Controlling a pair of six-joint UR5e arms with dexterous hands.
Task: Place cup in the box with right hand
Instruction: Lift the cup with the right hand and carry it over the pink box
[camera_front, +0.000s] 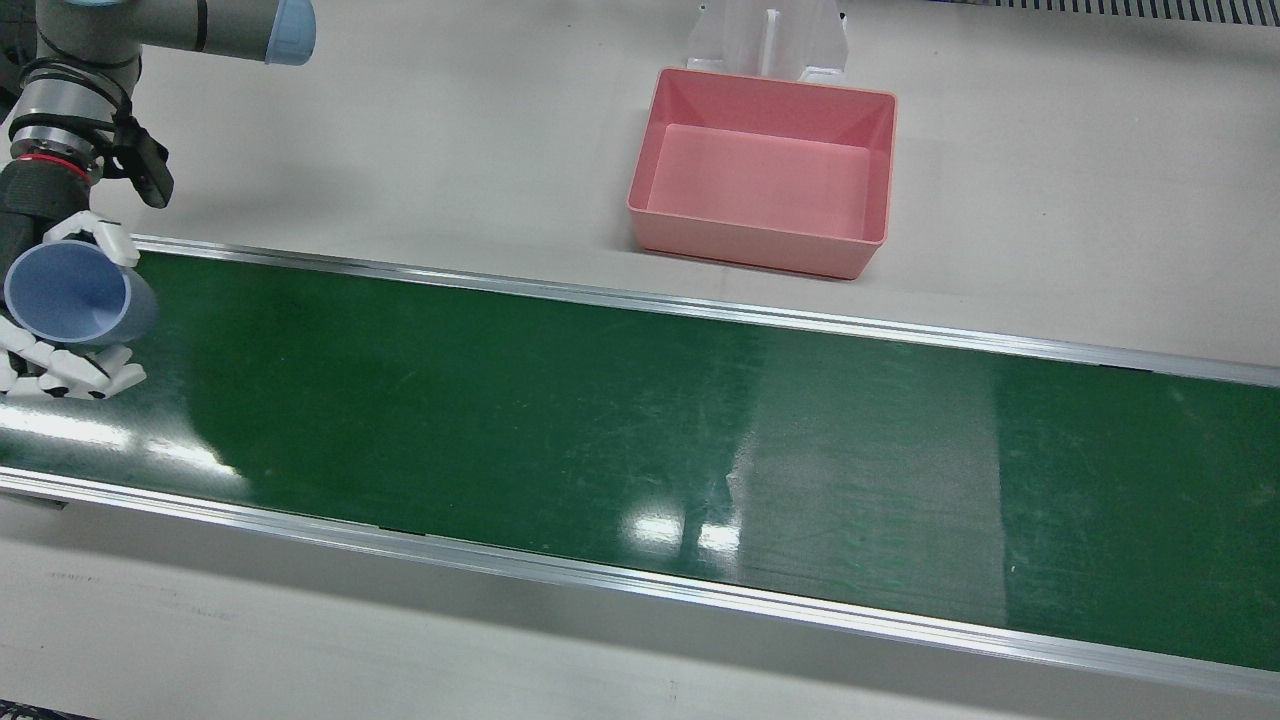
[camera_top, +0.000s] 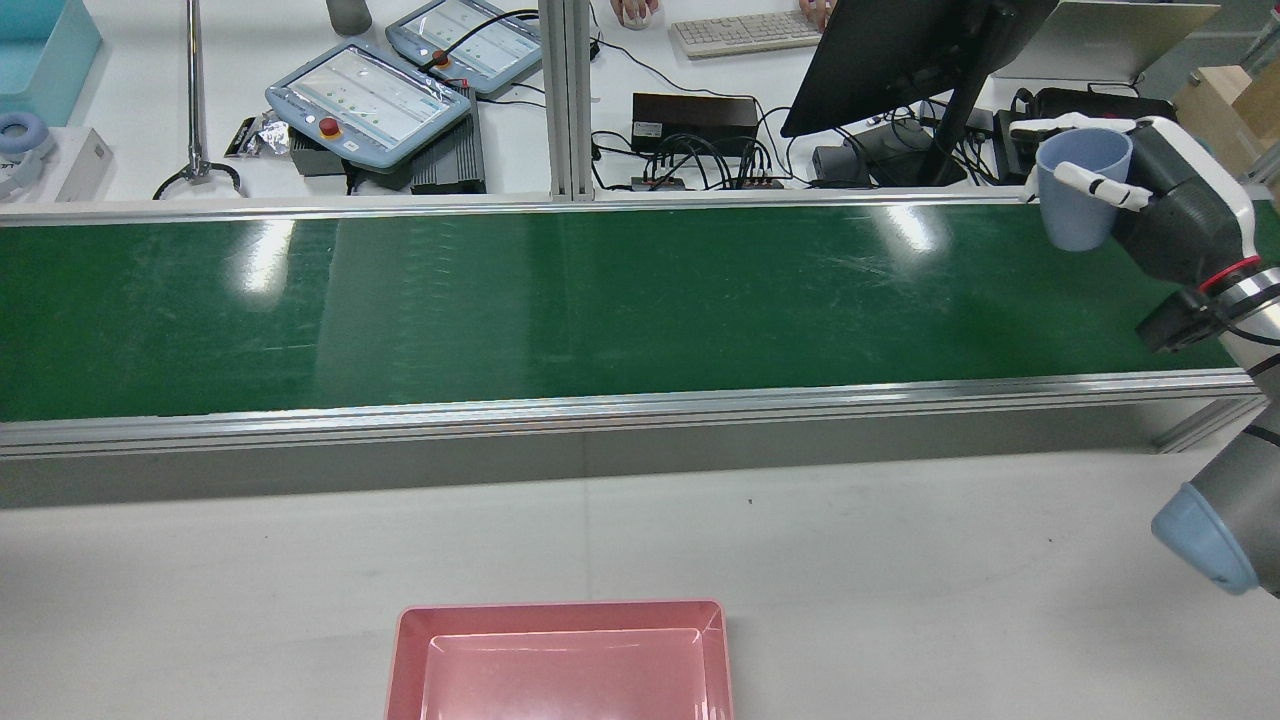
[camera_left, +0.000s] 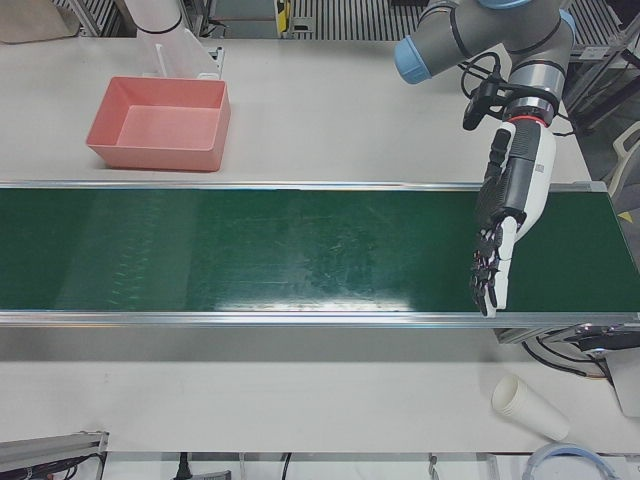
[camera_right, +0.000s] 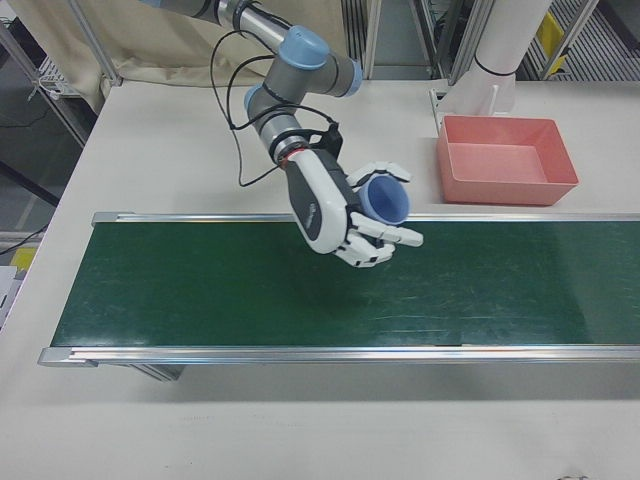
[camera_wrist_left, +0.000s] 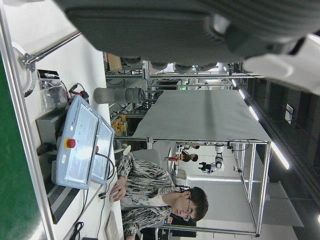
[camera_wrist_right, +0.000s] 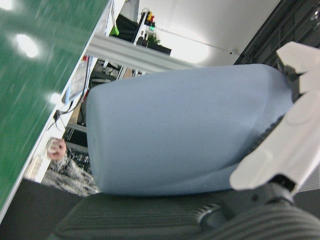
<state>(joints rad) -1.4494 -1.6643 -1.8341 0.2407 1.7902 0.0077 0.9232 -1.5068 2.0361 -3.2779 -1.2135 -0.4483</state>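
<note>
My right hand (camera_front: 62, 350) is shut on a light blue cup (camera_front: 75, 292) and holds it upright, above the green belt's end. The hand (camera_top: 1172, 212) and cup (camera_top: 1082, 190) show at the rear view's right edge. They also show in the right-front view, hand (camera_right: 340, 215) and cup (camera_right: 385, 200). The cup (camera_wrist_right: 185, 130) fills the right hand view. The pink box (camera_front: 750, 245) stands empty on the grey table beyond the belt, well away from the cup. The box also shows in the rear view (camera_top: 560, 612) and the right-front view (camera_right: 505, 188). My left hand (camera_left: 505, 225) is open and empty over the belt's other end.
The green conveyor belt (camera_front: 640, 430) with metal side rails runs across the table. A white stand (camera_front: 770, 40) sits just behind the box. Stacked paper cups (camera_left: 528, 405) lie on the table near the left arm. Pendants, cables and a monitor (camera_top: 900, 50) stand beyond the belt.
</note>
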